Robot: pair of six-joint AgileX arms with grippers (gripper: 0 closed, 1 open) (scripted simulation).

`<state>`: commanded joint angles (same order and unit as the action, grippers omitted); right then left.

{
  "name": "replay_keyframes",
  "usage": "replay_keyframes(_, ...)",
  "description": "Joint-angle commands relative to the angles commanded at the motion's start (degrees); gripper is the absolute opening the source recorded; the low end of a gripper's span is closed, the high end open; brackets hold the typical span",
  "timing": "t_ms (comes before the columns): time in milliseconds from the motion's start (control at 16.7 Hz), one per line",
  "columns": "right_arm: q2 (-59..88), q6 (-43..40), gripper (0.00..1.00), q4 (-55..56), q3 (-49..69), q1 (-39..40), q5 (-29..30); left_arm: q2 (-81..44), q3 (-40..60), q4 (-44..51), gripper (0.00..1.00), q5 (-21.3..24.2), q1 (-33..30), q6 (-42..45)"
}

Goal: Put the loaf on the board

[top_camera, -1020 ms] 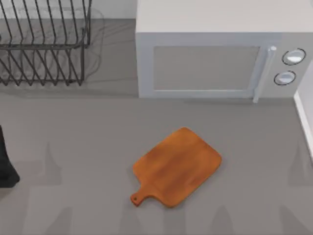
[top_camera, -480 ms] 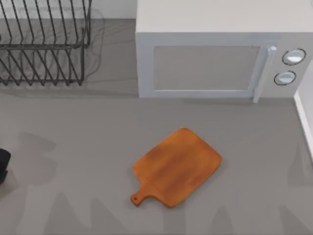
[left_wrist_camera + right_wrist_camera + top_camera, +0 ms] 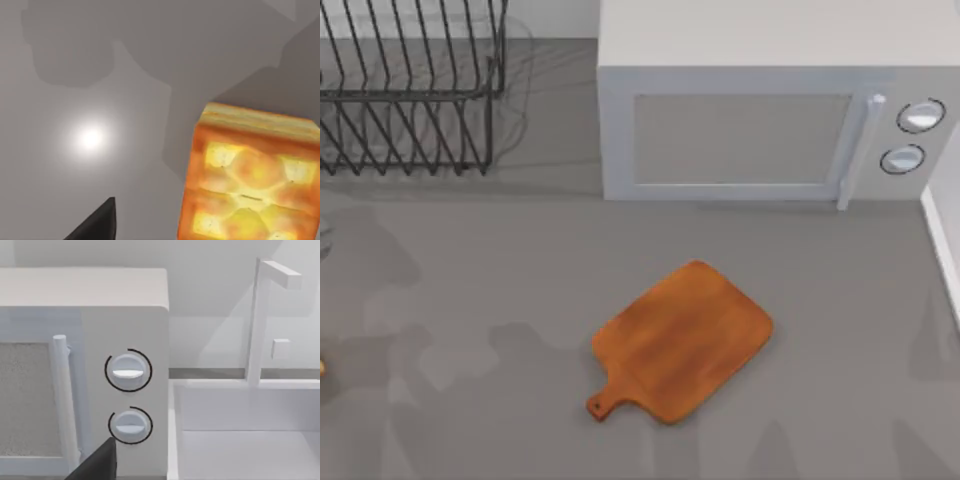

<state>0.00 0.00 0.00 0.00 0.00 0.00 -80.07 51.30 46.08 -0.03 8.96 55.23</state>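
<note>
Our left gripper [image 3: 95, 222] shows one dark fingertip in the left wrist view, hanging above the grey table [image 3: 90, 75] just beside the loaf [image 3: 247, 180]; from that single finger we cannot tell whether the jaws are apart or together, nor whether they touch the bread. The loaf lies on the bare table, its mottled golden top facing the wrist camera. In the top view a sliver of orange at the left edge is probably that loaf, though it is too small to be sure. The board [image 3: 682, 342] lies well apart from it, at mid-table in front of the microwave [image 3: 770, 100], handle toward the near left, nothing on it.

We judge this the approach-and-grasp step. Next we need to centre over the loaf, straddle it, close, lift and carry it rightward to the board. Our right gripper [image 3: 97, 462] idles facing the microwave's dials [image 3: 128, 371].
</note>
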Motion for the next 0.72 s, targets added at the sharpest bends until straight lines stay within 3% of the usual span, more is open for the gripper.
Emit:
replay_keyframes(300, 0.0, 0.0, 1.00, 0.0, 0.0, 0.0, 0.0, -13.3, 8.8, 9.4, 1.00, 0.0, 2.4, 9.0)
replay_keyframes(720, 0.0, 0.0, 1.00, 0.0, 0.0, 0.0, 0.0, -14.3, 9.3, 10.0, 1.00, 0.0, 2.4, 9.7)
